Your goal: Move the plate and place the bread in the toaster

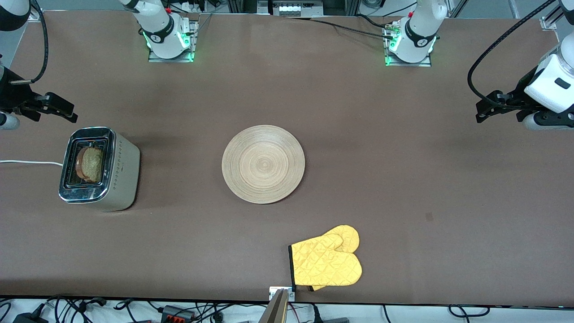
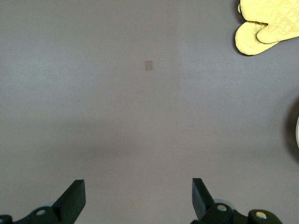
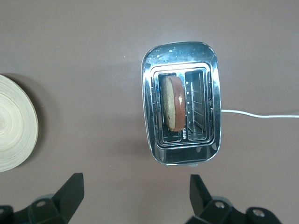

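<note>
Two grippers hang spread wide and empty: the right gripper [image 1: 63, 112] over bare table beside the toaster [image 1: 99, 169], the left gripper [image 1: 489, 110] over its own end. Bread [image 1: 92, 164] sits in a slot. Mid-table lies the plate [image 1: 263, 164], a yellow oven mitt [image 1: 326, 260] nearer the camera.

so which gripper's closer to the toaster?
Right. The right gripper hangs high beside the toaster, bread in its slot; the left gripper is at the table's left-arm end.
</note>
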